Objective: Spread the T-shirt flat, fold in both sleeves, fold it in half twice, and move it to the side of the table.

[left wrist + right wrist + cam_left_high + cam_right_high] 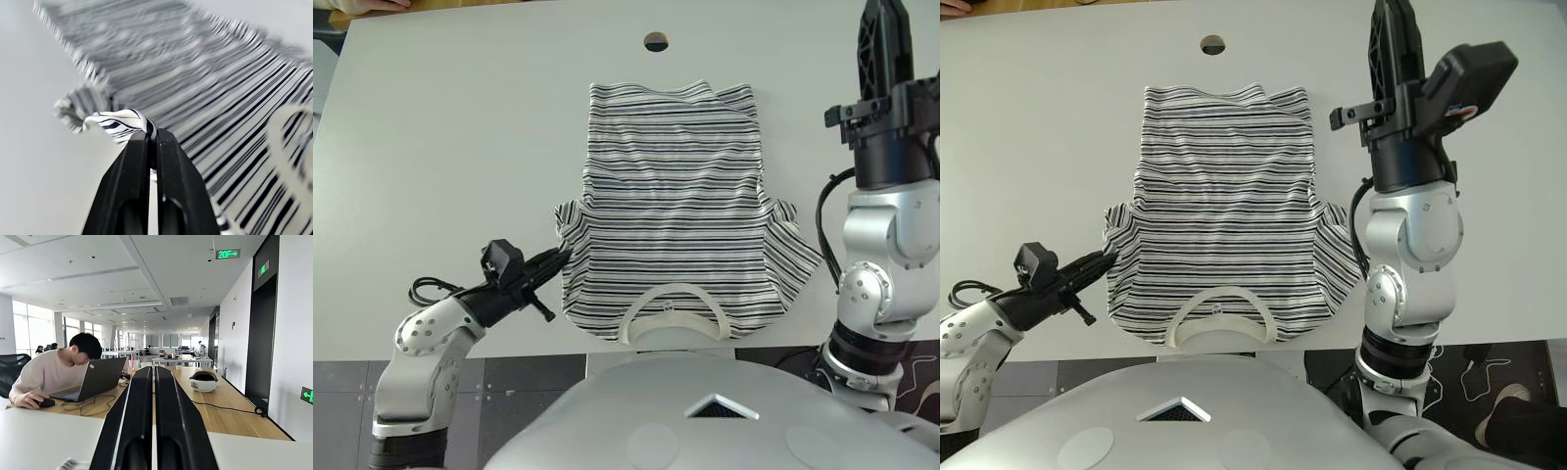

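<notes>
One T-shirt [671, 206], one table [460, 147] — two grippers: left gripper [564, 257], right gripper [154, 369].

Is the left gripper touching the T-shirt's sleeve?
Touching: the left wrist view shows the left gripper shut on a fold of the T-shirt sleeve.

A broad white, smooth-topped rectangular table [450, 147] fills most of the frame, its near edge running along the lower part. A small round dark cable hole [656, 41] sits in the tabletop at upper centre. A black-and-white striped T-shirt [671, 196] lies flat on the table in the middle of the frame, hem toward the top and white ribbed collar [671, 294] at the lower edge. Its sleeve at centre left [570, 223] is bunched up, its sleeve at centre right [793, 250] lies spread out, and the hem's upper right corner is slightly rumpled.
</notes>
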Available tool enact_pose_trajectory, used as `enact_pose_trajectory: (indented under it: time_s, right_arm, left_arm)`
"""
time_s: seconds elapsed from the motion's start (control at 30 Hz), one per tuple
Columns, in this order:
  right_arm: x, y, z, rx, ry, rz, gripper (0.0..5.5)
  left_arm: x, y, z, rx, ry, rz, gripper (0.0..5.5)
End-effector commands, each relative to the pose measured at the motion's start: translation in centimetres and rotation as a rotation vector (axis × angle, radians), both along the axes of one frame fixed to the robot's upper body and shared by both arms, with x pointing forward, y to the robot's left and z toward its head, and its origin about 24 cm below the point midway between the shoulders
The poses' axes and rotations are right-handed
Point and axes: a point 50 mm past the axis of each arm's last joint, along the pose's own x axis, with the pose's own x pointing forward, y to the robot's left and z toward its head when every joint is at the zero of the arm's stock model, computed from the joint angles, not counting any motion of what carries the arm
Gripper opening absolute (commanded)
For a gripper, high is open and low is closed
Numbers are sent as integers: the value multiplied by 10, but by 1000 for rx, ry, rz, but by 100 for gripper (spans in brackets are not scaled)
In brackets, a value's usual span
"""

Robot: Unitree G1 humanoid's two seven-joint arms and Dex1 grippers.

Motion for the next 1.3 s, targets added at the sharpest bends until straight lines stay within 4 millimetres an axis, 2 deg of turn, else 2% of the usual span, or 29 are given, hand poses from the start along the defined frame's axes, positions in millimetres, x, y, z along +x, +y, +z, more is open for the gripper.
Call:
enact_pose_trajectory:
  time_s: [0.03, 0.2, 0.27, 0.33, 0.47, 0.63, 0.67, 0.77, 0.87, 0.97, 1.13, 1.3]
  right_arm:
    - [-11, -9, -6, -42, 45, -9, 10]
    - [-23, -25, -13, -73, 108, -53, 10]
    - [-30, -33, -25, -122, 185, -91, 10]
    - [-43, -44, -47, -177, 329, -128, 10]
    - [-82, -52, -91, -259, 644, -98, 76]
    - [-122, -64, -121, -269, 848, -134, 165]
    - [-125, -66, -123, -277, 860, -132, 188]
    - [-123, -68, -126, -306, 874, -118, 219]
    - [-122, -78, -137, -332, 918, -156, 219]
    - [-121, -82, -148, -344, 962, -160, 219]
    - [-128, -75, -162, -352, 1060, -61, 219]
    - [-136, -79, -169, -367, 1119, -60, 138]
  left_arm:
    - [3, -21, -2, 12, 0, -81, 11]
    - [0, -47, -15, 68, 53, -183, 11]
    - [-2, -56, -22, 93, 76, -207, 11]
    - [-2, -63, -28, 111, 101, -205, 11]
    - [-2, -66, -38, 128, 138, -166, 79]
    - [-2, -68, -38, 79, 150, -121, 155]
    - [-1, -67, -36, 55, 149, -101, 175]
    - [10, -63, -32, -8, 119, -7, 179]
    - [23, -61, -11, -127, -8, 65, 179]
    - [30, -60, 21, -303, -171, 116, 179]
    - [35, -51, 33, -373, -240, 212, 179]
    - [47, -35, 36, -328, -310, 360, 179]
